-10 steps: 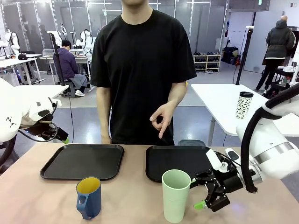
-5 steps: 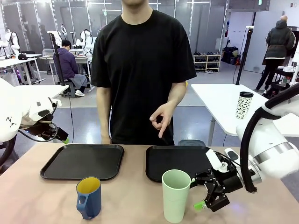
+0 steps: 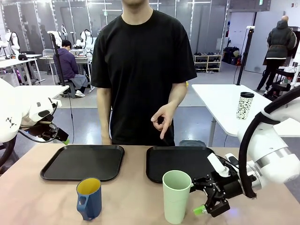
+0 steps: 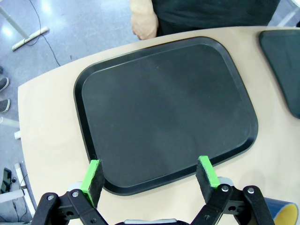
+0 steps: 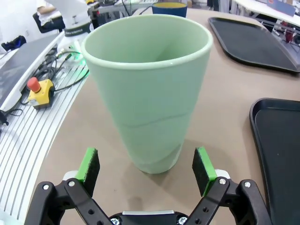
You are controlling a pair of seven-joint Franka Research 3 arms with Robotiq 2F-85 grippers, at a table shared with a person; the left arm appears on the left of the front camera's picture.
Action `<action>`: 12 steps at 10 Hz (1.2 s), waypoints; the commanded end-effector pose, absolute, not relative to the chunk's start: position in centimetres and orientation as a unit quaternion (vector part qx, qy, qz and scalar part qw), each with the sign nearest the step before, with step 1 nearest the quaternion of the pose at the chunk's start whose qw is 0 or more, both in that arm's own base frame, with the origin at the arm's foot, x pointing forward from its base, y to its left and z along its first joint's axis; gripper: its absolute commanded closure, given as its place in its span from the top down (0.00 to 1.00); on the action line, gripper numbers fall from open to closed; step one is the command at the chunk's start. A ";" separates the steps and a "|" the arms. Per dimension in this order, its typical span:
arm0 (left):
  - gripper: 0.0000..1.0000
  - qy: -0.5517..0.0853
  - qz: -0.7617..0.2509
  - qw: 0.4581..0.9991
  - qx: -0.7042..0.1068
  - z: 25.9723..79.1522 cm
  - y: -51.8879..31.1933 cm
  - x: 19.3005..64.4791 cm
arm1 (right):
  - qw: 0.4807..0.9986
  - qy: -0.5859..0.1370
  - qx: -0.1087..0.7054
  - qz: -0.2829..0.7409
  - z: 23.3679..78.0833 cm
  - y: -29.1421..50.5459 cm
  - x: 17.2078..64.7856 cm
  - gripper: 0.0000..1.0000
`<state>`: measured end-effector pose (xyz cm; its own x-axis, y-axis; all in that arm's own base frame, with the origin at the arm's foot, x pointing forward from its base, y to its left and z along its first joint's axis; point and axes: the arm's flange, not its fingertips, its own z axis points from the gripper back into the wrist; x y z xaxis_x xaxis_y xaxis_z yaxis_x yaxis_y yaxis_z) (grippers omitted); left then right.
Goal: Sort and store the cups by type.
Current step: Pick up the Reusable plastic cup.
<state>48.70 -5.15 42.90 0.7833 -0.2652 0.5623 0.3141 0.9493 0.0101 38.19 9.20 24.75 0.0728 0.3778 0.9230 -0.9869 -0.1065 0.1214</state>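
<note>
2 cups, blue mug [image 3: 89, 199] and mint tumbler [image 3: 176, 197], stand by the table's [image 3: 131, 201] front edge. Right gripper [image 3: 197, 197], wide open, empty, faces the tumbler: centre it between the pads [image 5: 87, 164], squeeze gently. Left gripper's [image 4: 149, 174] open too.

This is a robotics lab hall. Glass partitions [image 3: 28, 21] span the upper left, a white worktable [image 3: 220, 105] stands at right, and a red emergency-stop button [image 5: 33, 85] lies beside cables [image 5: 56, 70].

No lettering, label, brand or number can be read on anything
</note>
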 end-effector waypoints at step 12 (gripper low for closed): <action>1.00 -0.294 -0.154 0.942 -0.041 43.1 -5.1 48.8 | 0.517 -0.432 0.493 0.550 21.0 9.9 37.9 1.00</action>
